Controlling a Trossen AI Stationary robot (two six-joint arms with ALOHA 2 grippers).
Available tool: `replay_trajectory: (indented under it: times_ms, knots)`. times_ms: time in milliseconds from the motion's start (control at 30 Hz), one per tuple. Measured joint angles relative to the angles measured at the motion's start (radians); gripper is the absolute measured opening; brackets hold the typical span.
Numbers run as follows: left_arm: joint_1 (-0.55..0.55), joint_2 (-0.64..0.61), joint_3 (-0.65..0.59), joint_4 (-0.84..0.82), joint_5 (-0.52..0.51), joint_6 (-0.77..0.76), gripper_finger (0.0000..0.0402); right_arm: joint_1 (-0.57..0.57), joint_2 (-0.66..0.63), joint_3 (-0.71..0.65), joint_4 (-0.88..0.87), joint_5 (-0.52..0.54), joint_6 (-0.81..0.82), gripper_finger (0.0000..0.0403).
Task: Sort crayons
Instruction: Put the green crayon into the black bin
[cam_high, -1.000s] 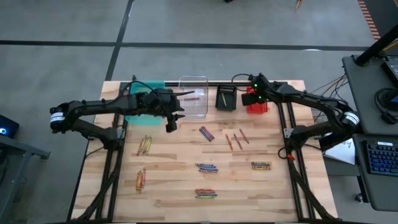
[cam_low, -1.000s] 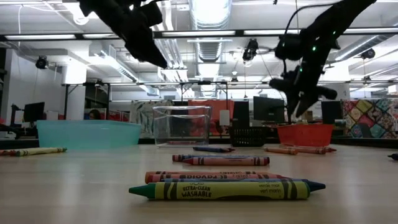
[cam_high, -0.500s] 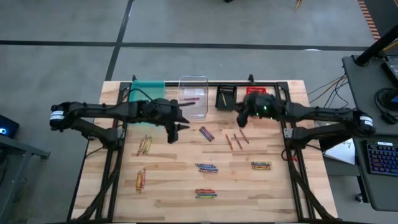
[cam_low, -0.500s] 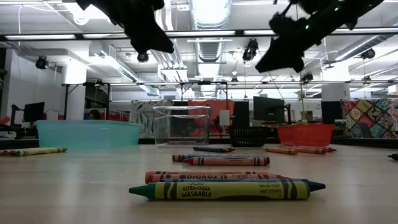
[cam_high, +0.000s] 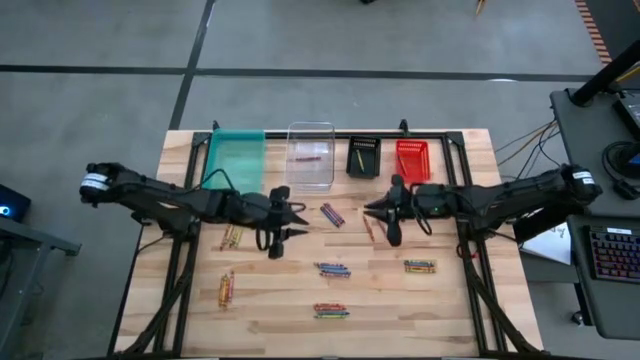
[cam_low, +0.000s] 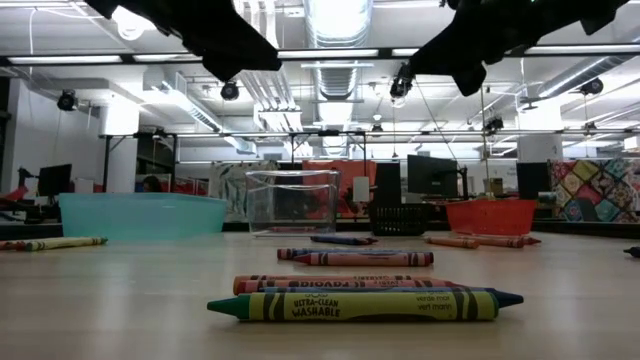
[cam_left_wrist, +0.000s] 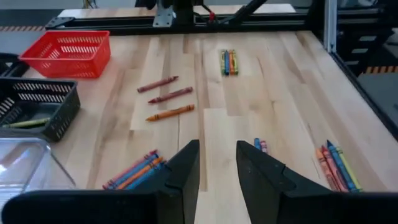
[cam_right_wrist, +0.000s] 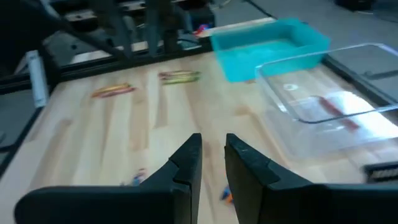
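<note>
Your left gripper (cam_high: 284, 222) sits just left of the frame's centre in the high view, fingers parted by a narrow gap and holding nothing; the left wrist view shows bare wood between its two dark fingers (cam_left_wrist: 184, 168). Your right gripper (cam_high: 385, 215) mirrors it just right of centre, likewise slightly apart and empty, as the right wrist view confirms (cam_right_wrist: 211, 163). Both hang above the wooden table (cam_high: 440, 300), and in the low view they enter only at the top edge, well clear of the surface. The crayons lie scattered: a small bundle (cam_high: 332, 214) between the two grippers, three reddish loose ones (cam_high: 380, 225) just under the right gripper, a multicoloured group (cam_high: 332, 269) below centre, another (cam_high: 331, 311) near the bottom edge, one (cam_high: 419, 266) at lower right, and yellowish sets (cam_high: 232, 234) and (cam_high: 226, 289) at left. Along the top of the table, left to right, stand the teal bin (cam_high: 234, 160), the clear bin (cam_high: 310, 155) with a red crayon inside, the black bin (cam_high: 363, 158) holding a yellow one, and the red bin (cam_high: 412, 160).
</note>
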Motion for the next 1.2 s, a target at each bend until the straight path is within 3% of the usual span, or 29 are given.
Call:
replay_trajectory:
  times_ms: [300,600,933,1200]
  knots:
    - [-0.103,0.000,-0.040,0.021,-0.115,-0.088,0.0087,0.097,0.030,0.000,-0.003,0.000,0.066,0.0058]
    - [-0.132,0.000,-0.072,0.097,-0.118,-0.102,0.0087,0.155,0.035,-0.007,-0.030,0.001,0.055,0.0059]
    - [-0.134,0.000,-0.207,0.343,-0.118,-0.131,0.0087,0.163,0.106,-0.016,-0.012,0.027,0.031,0.0059]
    - [-0.135,0.000,-0.233,0.345,-0.118,-0.178,0.0087,0.162,0.126,-0.013,0.005,0.028,0.016,0.0059]
